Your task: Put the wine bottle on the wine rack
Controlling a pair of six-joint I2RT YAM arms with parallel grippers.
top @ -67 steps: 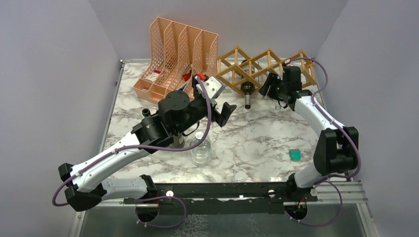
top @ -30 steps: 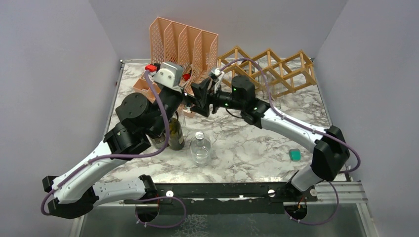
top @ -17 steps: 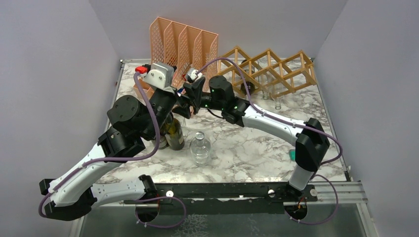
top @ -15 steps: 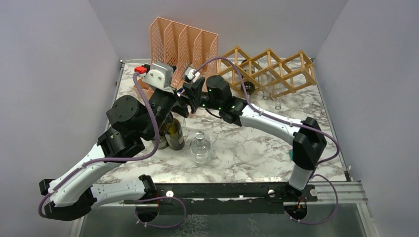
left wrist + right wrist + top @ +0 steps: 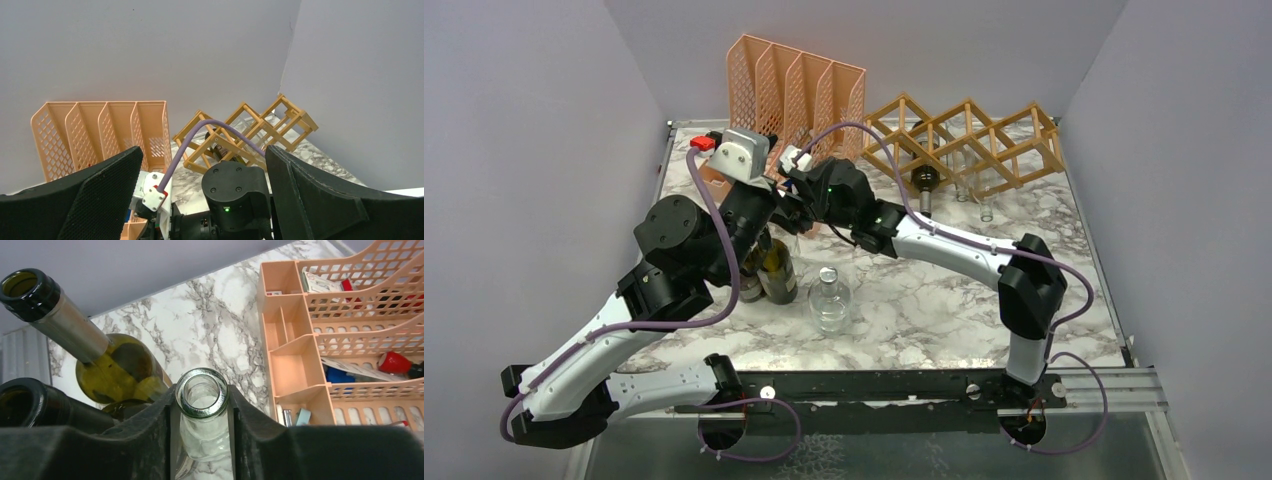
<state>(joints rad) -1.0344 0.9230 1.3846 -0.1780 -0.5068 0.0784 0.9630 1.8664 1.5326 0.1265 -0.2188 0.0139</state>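
In the right wrist view my right gripper (image 5: 202, 440) is shut on the neck of a clear glass wine bottle (image 5: 202, 395), a pad pressing each side just under the lip. In the top view that gripper (image 5: 792, 192) sits at the back left, beside the standing green bottles (image 5: 772, 270). The wooden wine rack (image 5: 969, 135) stands at the back right with a dark bottle (image 5: 924, 182) lying in a lower cell. My left gripper (image 5: 205, 200) is open and tilted upward, with the right arm's wrist showing between its fingers.
A peach mesh file organiser (image 5: 789, 95) stands at the back left, next to the rack. Two green bottles (image 5: 115, 365) stand close to the held one. Another clear bottle with a cap (image 5: 829, 300) stands in the near middle. The two arms crowd together.
My right arm swung from the rack leftward to the bottles and its jaws closed on the clear bottle's neck. The left arm pulled back left with its gripper still open.
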